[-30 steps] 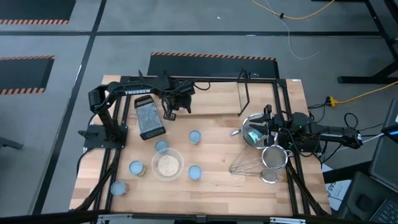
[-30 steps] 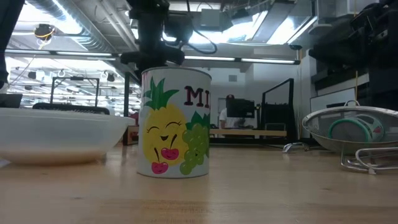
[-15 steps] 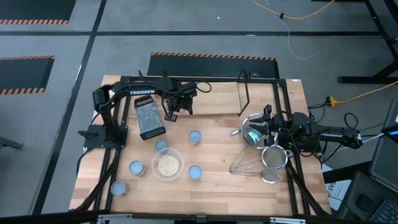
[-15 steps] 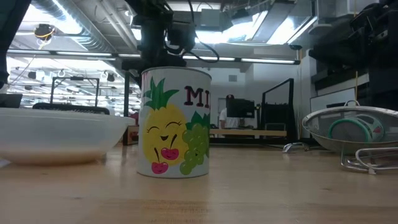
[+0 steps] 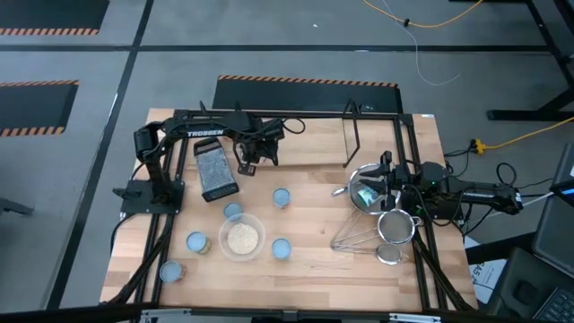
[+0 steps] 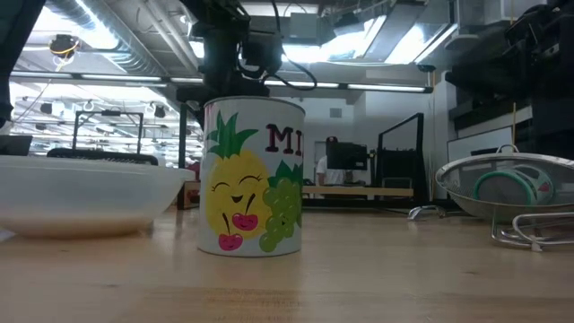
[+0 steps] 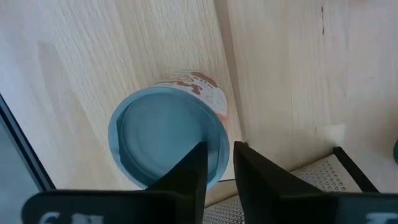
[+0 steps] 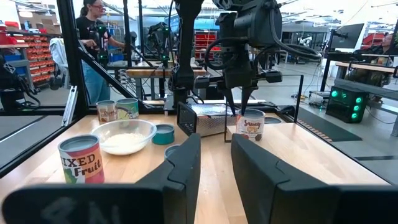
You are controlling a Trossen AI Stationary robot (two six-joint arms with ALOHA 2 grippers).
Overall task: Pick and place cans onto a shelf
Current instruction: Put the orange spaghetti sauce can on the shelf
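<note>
The left gripper [image 5: 244,160] hangs over the far left of the counter [image 5: 314,224]. It points straight down at a short tin can with a pale blue top and orange-red label [image 7: 161,134]. The can stands upright just beside the grey metal box grater [image 5: 215,170], so the fingers [image 7: 186,177] can come at it from above. They are a narrow way apart, just over its rim, and grip nothing. I cannot tell whether the can rests on the light-wood shelf with black wire supports [image 5: 352,144] or on the counter beside it. The other blue-topped cans [image 5: 281,197] stand nearer, around the clear bowl of pale grains [image 5: 241,238]. The right gripper [image 5: 377,190] waits level over the metal strainers [image 5: 395,229] at the right, its fingers parted and empty.
</note>
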